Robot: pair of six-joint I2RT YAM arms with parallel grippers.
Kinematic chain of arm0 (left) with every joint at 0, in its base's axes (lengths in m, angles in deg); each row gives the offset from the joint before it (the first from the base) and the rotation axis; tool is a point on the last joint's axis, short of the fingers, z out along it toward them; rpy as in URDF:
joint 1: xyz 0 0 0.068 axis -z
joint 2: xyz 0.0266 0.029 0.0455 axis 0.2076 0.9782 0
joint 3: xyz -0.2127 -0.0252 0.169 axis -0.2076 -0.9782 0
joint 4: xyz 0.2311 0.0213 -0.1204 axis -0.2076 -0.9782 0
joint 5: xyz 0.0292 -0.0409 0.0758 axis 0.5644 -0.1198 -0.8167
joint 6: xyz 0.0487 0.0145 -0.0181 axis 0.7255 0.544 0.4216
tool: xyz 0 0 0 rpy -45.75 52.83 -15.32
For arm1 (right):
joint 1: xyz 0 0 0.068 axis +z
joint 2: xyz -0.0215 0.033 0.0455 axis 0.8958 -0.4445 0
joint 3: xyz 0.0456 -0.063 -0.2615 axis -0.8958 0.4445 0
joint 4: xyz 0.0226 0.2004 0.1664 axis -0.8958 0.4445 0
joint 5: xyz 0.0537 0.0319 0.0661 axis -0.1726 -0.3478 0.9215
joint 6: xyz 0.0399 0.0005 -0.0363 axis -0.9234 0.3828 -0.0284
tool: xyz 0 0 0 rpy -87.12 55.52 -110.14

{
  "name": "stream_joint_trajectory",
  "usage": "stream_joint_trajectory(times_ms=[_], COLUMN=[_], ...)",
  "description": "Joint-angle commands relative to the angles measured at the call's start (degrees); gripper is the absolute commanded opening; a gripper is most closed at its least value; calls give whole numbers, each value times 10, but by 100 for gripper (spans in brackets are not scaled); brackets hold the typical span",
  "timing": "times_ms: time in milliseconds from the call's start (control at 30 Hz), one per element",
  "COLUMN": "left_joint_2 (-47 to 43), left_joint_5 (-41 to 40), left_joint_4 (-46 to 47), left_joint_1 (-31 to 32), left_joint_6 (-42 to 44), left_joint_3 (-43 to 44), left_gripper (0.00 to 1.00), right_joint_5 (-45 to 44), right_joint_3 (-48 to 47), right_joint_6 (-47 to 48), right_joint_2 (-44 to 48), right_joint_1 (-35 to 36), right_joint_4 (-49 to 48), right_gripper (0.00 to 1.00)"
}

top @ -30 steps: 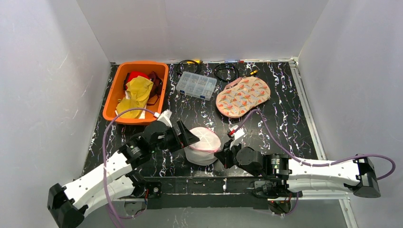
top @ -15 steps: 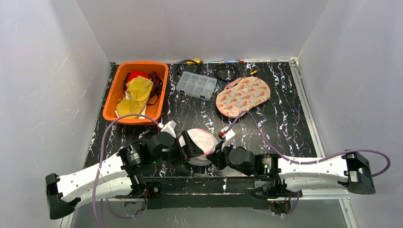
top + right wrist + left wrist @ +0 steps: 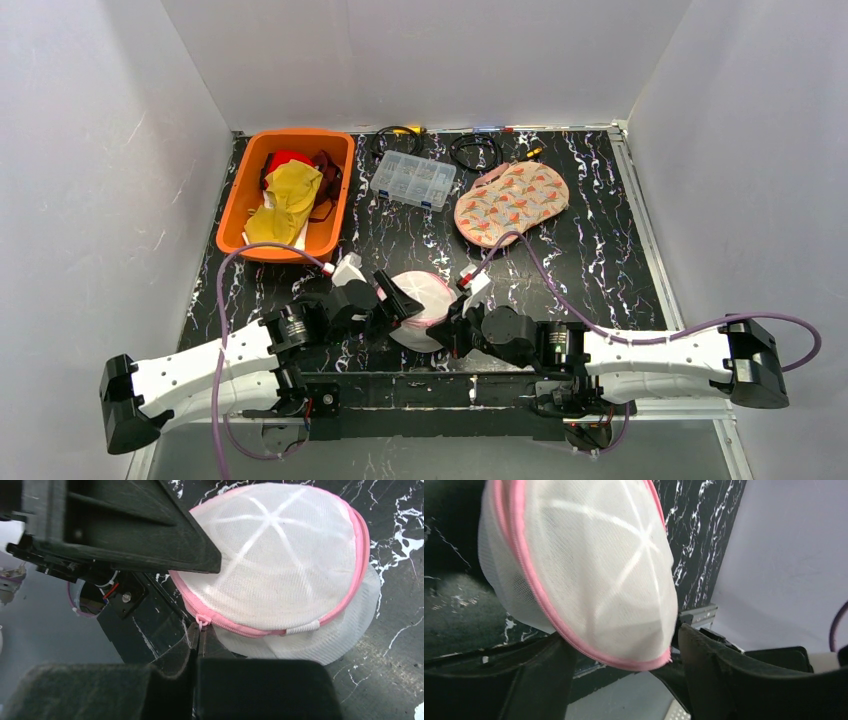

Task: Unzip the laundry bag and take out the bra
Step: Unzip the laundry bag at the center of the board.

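Right hand (image 3: 196,645) lay shut against the zipper pull (image 3: 202,621) on the laundry bag's (image 3: 425,298) near rim; left hand (image 3: 395,297) straddled it, fingers apart.

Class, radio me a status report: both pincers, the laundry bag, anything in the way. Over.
Left pincer open, straddling the laundry bag. Right pincer shut on the zipper pull. Bag zipped. Nothing else near the bag.

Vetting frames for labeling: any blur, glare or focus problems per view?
Top external: sharp, evenly lit, no glare; laundry bag partly covered by the arms. Left wrist: bag mesh slightly soft, left hand dark and blurred along the frame bottom. Right wrist: zipper pull crisp, right hand too close to the lens, out of focus.
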Motion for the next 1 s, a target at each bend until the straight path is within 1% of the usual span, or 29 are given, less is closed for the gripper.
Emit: stream_joint_trajectory(times_ms=[0,133,333,433,867,967], left_joint_2=[-11,-9,-11,-13,-24,-28], left_joint_5=[-74,-79,-78,-79,-83,-86], left_joint_4=[-32,-42,-44,-47,-50,-52], left_joint_1=[-1,-9,-26,-31,-33,-34], left_joint_6=[0,3,3,2,-4,-2], left_joint_3=[10,7,-2,-7,-23,-24], left_gripper=[63,44,12,0,0,0], right_joint_5=[7,2,-15,-23,-79,-92], right_joint_3=[-42,-49,-50,-52,-39,-33], right_joint_6=[17,23,27,28,11,4], right_joint_2=[5,9,31,45,85,92], right_joint_1=[3,3,3,3,3,3], right_joint_4=[-19,-2,31,50,120,123], right_gripper=[1,1,1,1,1,1])
